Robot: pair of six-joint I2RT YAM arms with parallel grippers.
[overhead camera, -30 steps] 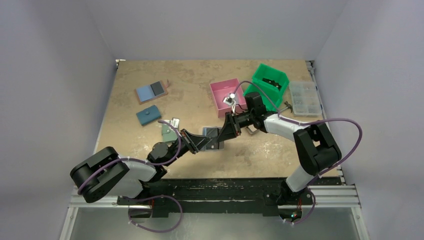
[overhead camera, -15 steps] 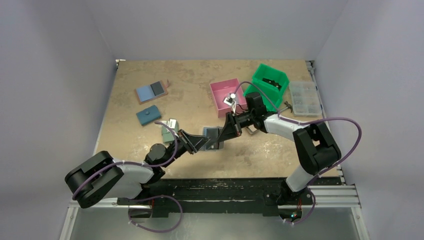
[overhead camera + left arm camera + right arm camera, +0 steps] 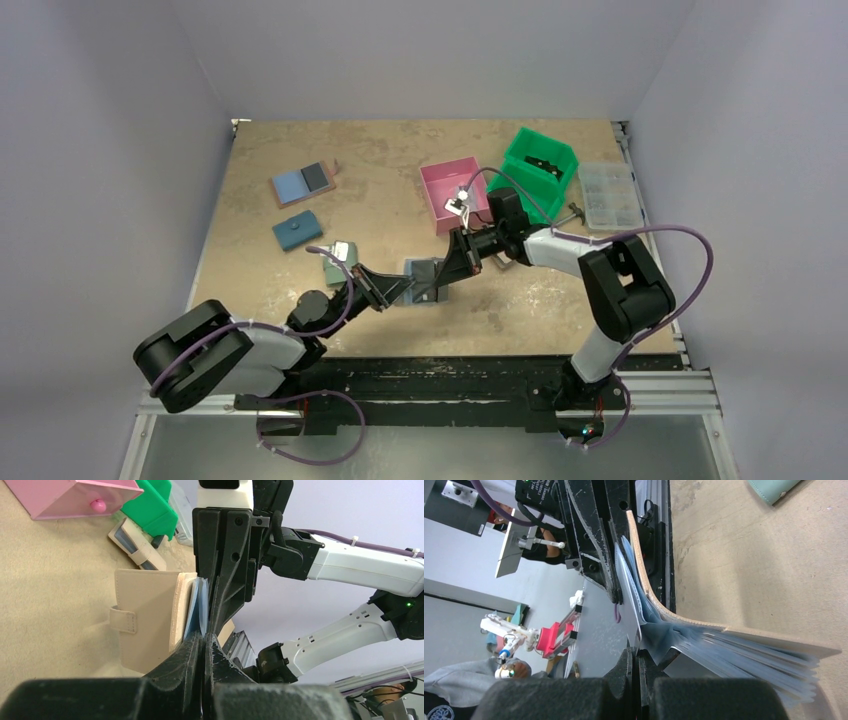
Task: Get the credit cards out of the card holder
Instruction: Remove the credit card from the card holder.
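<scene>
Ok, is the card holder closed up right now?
No, the card holder is spread open, with its pale blue inner sleeves fanned out.

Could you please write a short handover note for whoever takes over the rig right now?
Grippers: the left gripper is shut on a pale blue inner leaf of the card holder; the right gripper is shut on another leaf, from the opposite side.
Holder: mid-table, spread open between them.
Done: holder opened.
Left: no credit cards visibly out; pull them all.
</scene>
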